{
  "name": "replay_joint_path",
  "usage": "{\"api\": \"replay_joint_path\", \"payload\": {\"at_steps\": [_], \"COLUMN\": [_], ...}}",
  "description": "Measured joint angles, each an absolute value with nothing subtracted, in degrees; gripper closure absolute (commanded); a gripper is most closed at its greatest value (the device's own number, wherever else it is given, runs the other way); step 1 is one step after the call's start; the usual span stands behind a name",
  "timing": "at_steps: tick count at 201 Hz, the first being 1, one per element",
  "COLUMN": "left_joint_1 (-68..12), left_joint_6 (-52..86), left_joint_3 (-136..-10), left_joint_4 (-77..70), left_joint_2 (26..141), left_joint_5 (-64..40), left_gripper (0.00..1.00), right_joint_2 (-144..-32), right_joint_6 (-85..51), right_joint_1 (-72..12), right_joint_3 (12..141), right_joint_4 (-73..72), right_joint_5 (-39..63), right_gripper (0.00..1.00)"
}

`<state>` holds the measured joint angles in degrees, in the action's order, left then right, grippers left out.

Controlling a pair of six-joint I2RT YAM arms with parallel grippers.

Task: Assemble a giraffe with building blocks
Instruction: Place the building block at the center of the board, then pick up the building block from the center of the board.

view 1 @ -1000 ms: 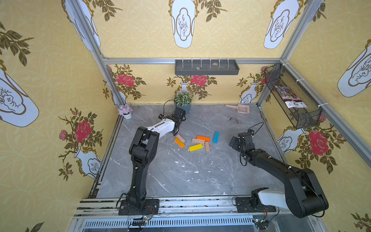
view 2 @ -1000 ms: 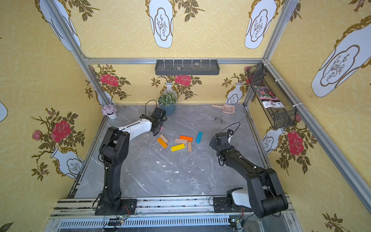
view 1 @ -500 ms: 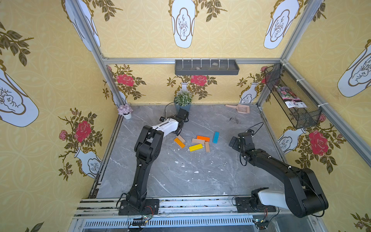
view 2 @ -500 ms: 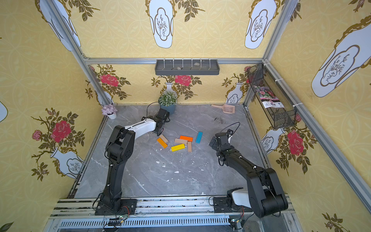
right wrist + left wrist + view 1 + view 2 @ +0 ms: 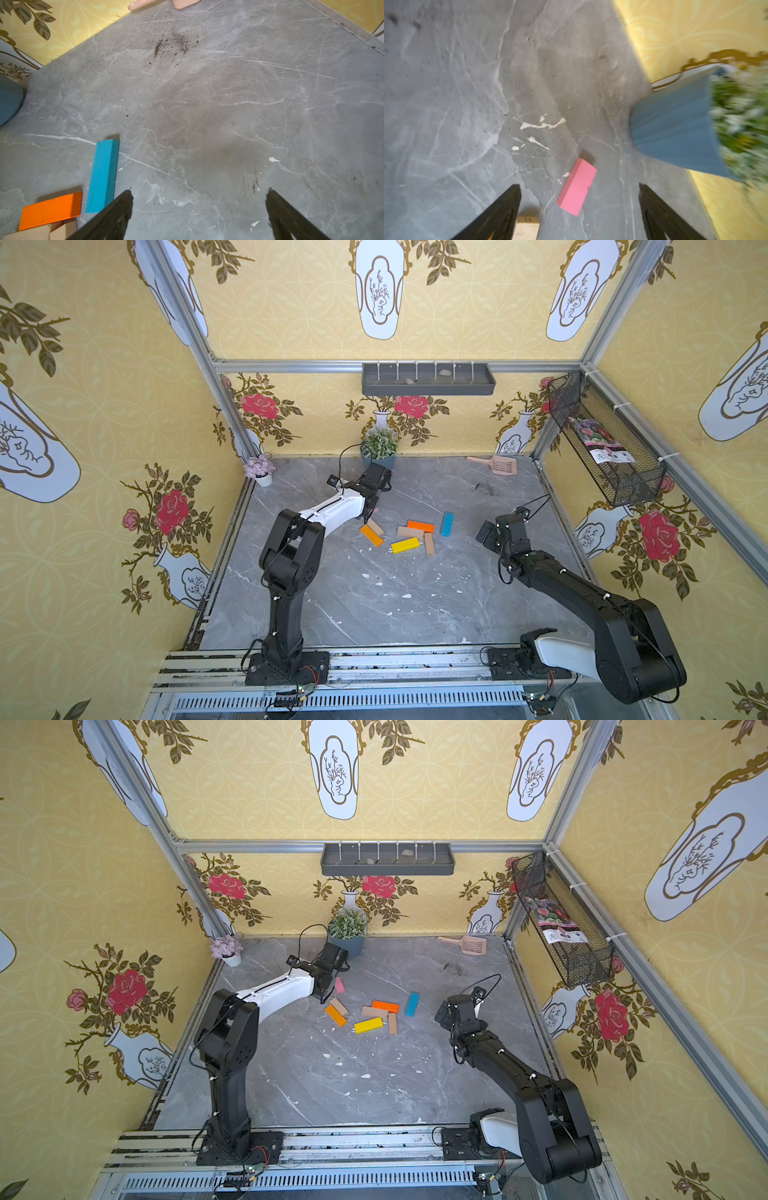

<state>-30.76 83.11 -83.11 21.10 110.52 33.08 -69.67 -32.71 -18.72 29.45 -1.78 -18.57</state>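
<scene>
Shows the left fingers (image 5: 504, 207) spread wide and gripping nothing, poised low over the bench (image 5: 446, 83) near the blue pot (image 5: 675, 128). Shows the pink block (image 5: 577, 187) lying flat and free between them, touching neither, on the open-bench side of the pot.

Places the other building blocks farther from the pot:
- nearest, an orange block (image 5: 371, 535) and a tan block (image 5: 375, 526) side by side;
- beyond them, a loose cluster around the yellow block (image 5: 405, 546);
- farthest, the blue block (image 5: 446, 524).

Shows the right fingers (image 5: 116, 212) equally wide and empty, well apart from the pot, just past the blue block. No giraffe as yet: nothing lies end to end.

Reads, as a judgement, as the setting-down of the head. To finish it well:
- Lift straight up before any sideways swing, keeping both tips off the block's long sides so as not to skew it.
- Keep the wrist clear of the pot.
- Leave the end facing away from the pot free for the neck.
- Bring the next block squarely up to that end, butted and not overlapping.
</scene>
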Motion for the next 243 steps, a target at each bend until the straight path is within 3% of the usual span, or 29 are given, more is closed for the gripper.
{"api": "replay_joint_path", "payload": {"at_steps": [23, 55, 86, 125, 163, 243], "left_joint_1": [-28.99, -26.50, -21.34, -16.08, -15.40, -15.40], "left_joint_6": [69.17, 56.84, 50.96, 45.04, 44.29, 50.06], "left_joint_3": [-74.70, -64.79, -49.76, -41.80, -32.42, -19.44], "left_joint_4": [12.95, 12.88, 12.34, 10.92, 7.14, -2.70], "left_joint_2": [101.34, 91.00, 81.21, 73.97, 64.12, 46.74], "left_joint_5": [29.98, 25.45, 20.84, 17.54, 18.50, 27.16], "left_gripper": [0.00, 0.01, 0.01, 0.01, 0.01, 0.01], "right_joint_2": [-67.02, -68.05, -79.66, -100.79, -115.15, -134.21], "right_joint_6": [-31.35, -29.93, -29.45, -27.81, -28.45, -33.69], "right_joint_1": [-19.40, -22.04, -35.62, -46.30, -50.13, -50.13], "right_joint_3": [27.20, 30.37, 44.95, 68.64, 84.97, 103.70], "right_joint_4": [-3.18, -4.84, -5.26, -1.21, 1.21, 1.63], "right_joint_5": [-17.56, -7.51, -3.70, -4.97, -3.16, 8.82], "right_gripper": [0.01, 0.02, 0.02, 0.02, 0.02, 0.02]}}
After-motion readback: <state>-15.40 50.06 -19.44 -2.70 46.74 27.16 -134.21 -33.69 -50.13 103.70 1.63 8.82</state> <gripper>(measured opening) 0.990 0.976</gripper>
